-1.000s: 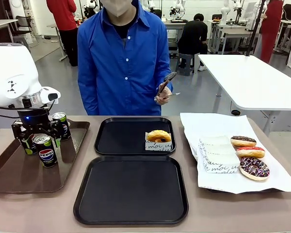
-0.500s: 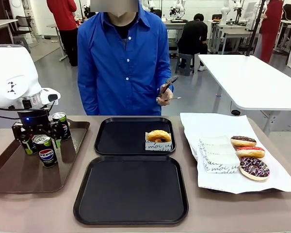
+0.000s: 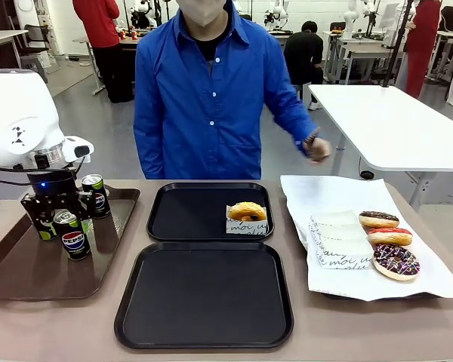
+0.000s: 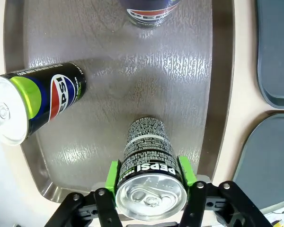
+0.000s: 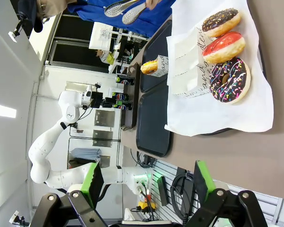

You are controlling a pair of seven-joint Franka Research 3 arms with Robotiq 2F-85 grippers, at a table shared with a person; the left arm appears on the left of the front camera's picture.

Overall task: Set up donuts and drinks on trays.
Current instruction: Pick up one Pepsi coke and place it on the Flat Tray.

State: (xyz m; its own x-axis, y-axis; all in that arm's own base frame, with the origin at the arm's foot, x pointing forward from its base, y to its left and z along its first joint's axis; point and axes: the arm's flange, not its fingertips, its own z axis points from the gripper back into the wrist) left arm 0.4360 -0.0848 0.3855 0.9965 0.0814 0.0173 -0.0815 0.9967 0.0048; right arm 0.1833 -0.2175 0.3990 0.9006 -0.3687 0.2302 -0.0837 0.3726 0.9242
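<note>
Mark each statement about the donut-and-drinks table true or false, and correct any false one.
1. The left gripper is shut on a Pepsi can. True.
2. The near black tray holds a donut. False: it is bare; the sleeved donut lies in the far black tray.
3. Three donuts lie on the white paper. True.
4. The right gripper holds a donut. False: its fingers stand apart with nothing between them.

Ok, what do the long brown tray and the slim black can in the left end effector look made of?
Long brown tray: likely moulded plastic, semi-matte; its floor shows a pebbled texture with soft glare. Slim black can: metal, probably aluminium; glossy printed wall, bare silver top with a pull tab.
</note>
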